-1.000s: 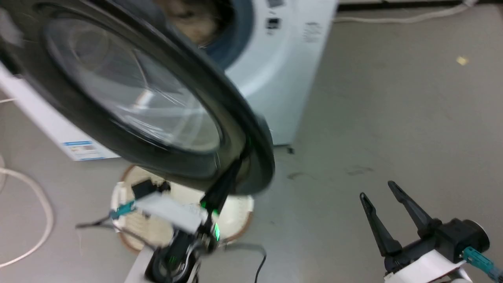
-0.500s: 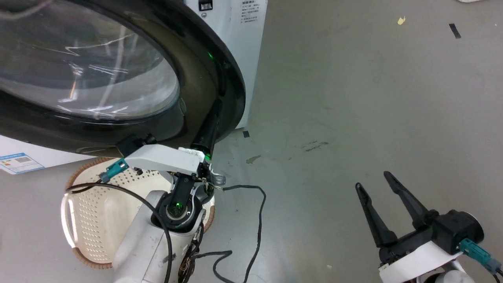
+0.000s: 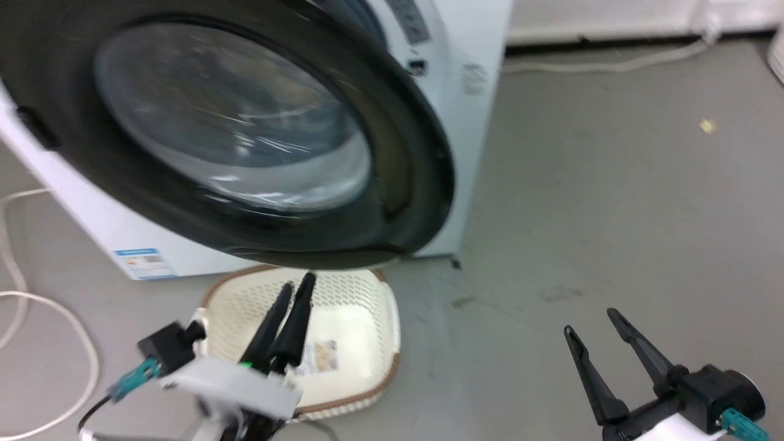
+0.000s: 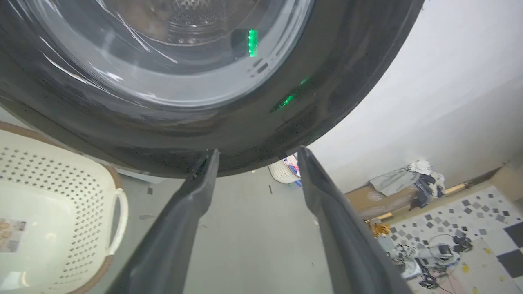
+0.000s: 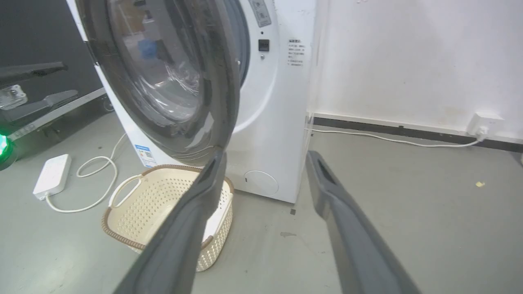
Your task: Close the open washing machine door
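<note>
Far out to the left of the right gripper's fingers, a white power strip (image 5: 51, 175) is lying on the floor. The left gripper (image 3: 296, 283) is reaching up toward the machine; in the left wrist view this gripper (image 4: 256, 153) is showing its fingers parted, with bare floor in the gap and nothing held; from the head they are looking close together, seen nearly edge-on. Beneath and behind these fingers a cream basket (image 3: 389, 318) is sitting on the floor. Just beyond their tips the washing machine door (image 3: 239, 135) is hanging, its glossy black lower rim lying right at the tips; whether they are touching it I cannot tell. The door (image 5: 171, 81) is standing ajar, swung out from the front of the washing machine (image 3: 468, 153). Well to the right, the right gripper (image 3: 590, 321) is hovering over bare floor; its fingers are spread wide and carrying nothing, with the door and machine lying ahead of them and to their left.
</note>
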Robot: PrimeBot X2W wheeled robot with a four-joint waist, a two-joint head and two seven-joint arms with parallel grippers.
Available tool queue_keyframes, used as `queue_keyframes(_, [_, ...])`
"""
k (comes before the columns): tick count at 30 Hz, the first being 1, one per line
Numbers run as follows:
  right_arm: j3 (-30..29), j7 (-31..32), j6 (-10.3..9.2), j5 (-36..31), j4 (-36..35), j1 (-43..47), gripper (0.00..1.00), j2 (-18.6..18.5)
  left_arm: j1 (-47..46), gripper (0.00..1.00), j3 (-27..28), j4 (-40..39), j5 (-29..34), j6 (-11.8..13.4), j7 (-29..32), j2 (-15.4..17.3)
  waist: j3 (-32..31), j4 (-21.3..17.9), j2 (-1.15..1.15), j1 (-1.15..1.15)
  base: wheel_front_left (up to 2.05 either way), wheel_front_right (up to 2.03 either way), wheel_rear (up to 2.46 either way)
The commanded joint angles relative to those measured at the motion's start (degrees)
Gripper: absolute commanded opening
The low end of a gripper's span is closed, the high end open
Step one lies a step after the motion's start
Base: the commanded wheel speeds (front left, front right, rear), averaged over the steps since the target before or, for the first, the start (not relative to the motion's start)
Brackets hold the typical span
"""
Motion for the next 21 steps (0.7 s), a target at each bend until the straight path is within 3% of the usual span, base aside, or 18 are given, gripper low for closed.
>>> queue_keyframes(1, [-0.2,-0.2,0.05,-0.5,-0.3,0.6,1.00,-0.1,0.9,1.00,0.1,-0.2,0.9,-0.3,-0.4,0.2,-3.0,3.1,0.00,0.01,0.00,0.00,0.00])
queue_keyframes(5, [-1.1,-0.2,0.05,-1.0,-1.1,2.1,1.00,-0.3,4.8,1.00,6.5,-0.8,8.7,-0.2,-1.2,-0.6,-5.3,6.3,0.00,0.01,0.00,0.00,0.00])
queue_keyframes(8, [-1.7,-0.2,0.05,-1.3,-2.0,3.0,1.00,-0.2,8.0,1.00,12.1,-3.0,19.7,0.2,-1.3,-2.4,-6.4,8.4,0.00,0.01,0.00,0.00,0.00])
queue_keyframes(9, [-2.0,-0.2,0.05,-1.7,-2.7,4.2,1.00,-0.1,12.7,1.00,19.8,-8.0,33.3,1.0,-1.3,-8.2,-7.4,11.7,0.00,0.01,0.00,0.00,0.00])
queue_keyframes(10, [-2.0,-0.2,0.05,-1.8,-2.6,4.4,1.00,0.0,13.5,1.00,21.2,-8.9,35.0,0.8,-1.3,-9.3,-7.5,12.2,0.00,0.01,0.00,0.00,0.00])
queue_keyframes(13, [-2.0,-0.2,0.05,-1.9,-2.6,4.6,1.00,0.4,15.7,1.00,23.2,-10.4,44.0,0.8,-1.3,-9.8,-7.5,13.5,0.00,0.01,0.00,0.00,0.00])
queue_keyframes(17, [-1.9,-0.3,0.05,-2.1,-2.6,4.7,1.00,0.9,17.0,1.00,24.1,-11.7,57.0,3.7,-1.3,-9.8,-7.1,14.5,0.00,0.01,0.00,0.00,0.00])
queue_keyframes(21, [-1.8,-0.3,0.05,-2.2,-2.2,4.5,1.00,0.8,17.8,1.00,22.5,-12.0,65.6,6.1,-1.3,-9.7,-6.0,15.3,0.00,0.01,0.00,0.00,0.00])
